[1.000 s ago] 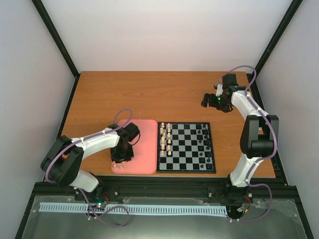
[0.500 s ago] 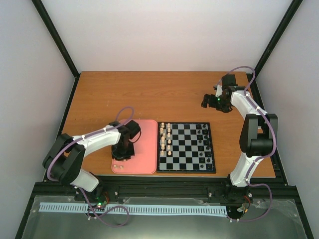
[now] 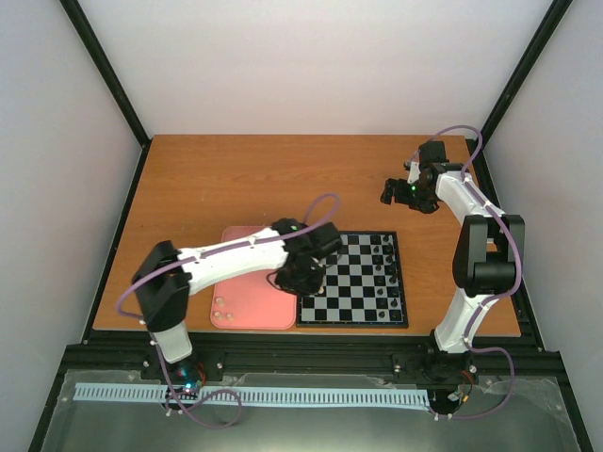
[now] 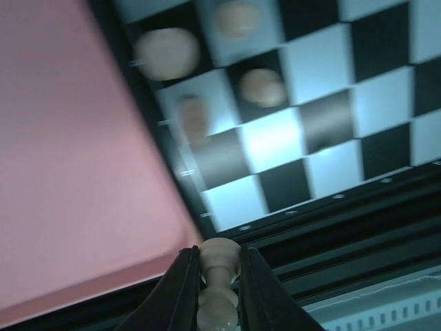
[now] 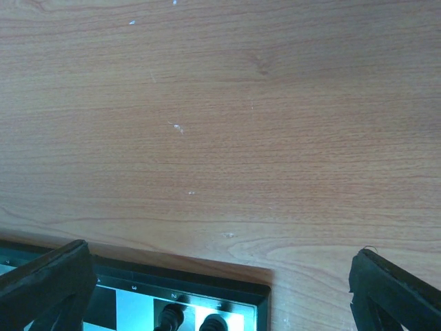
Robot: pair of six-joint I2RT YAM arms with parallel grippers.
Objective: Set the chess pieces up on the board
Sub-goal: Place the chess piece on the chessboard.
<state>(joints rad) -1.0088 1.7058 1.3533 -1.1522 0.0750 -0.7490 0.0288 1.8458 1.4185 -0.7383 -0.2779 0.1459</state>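
Note:
The chequered board [image 3: 363,282] lies at the table's near middle, right of the pink tray [image 3: 252,287]. My left gripper [image 3: 294,275] hovers over the board's left edge and is shut on a cream chess piece [image 4: 219,283]. In the left wrist view, blurred cream pieces [image 4: 167,52] stand on the board's [image 4: 331,124] left squares. Three cream pieces [image 3: 220,308] remain at the tray's near-left corner. Black pieces [image 3: 382,268] stand along the board's right side. My right gripper [image 3: 394,188] is open and empty, above the bare table behind the board; its wrist view shows the board's corner [image 5: 207,307].
The wooden table [image 3: 283,179] stretches behind the board and tray. Black frame rails [image 3: 311,356] run along the near edge. Walls close in the left, right and back.
My left gripper has moved right from the pink tray to the board's left edge, carrying a cream piece. The right arm has not moved.

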